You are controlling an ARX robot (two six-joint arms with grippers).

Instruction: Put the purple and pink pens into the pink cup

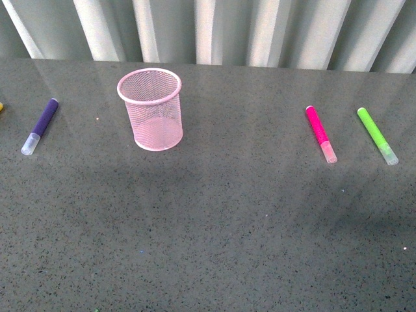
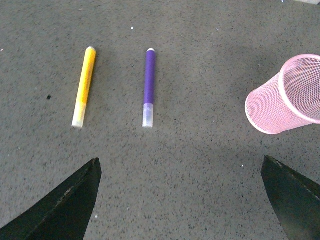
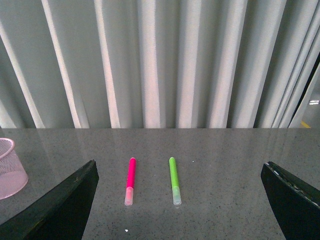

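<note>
Standing upright on the grey speckled tabletop (image 1: 214,227), left of centre in the front view, the pink mesh cup (image 1: 156,127) is seen with its open mouth up. The purple pen (image 1: 40,125) is laid flat well to the cup's left, clear cap toward the robot. The pink pen (image 1: 320,133) is laid flat far to the cup's right, cap also toward the robot, with a lime green marker (image 1: 377,135) near it on the outer side, roughly parallel. A yellow marker (image 2: 84,86) is seen beside the purple pen in the left wrist view, parallel and apart. Left gripper (image 2: 180,159): jaws spread wide, raised over bare tabletop short of the purple pen. Right gripper (image 3: 180,163): jaws likewise spread wide, short of the pink pen and green marker. Neither arm is visible in the front view.
</note>
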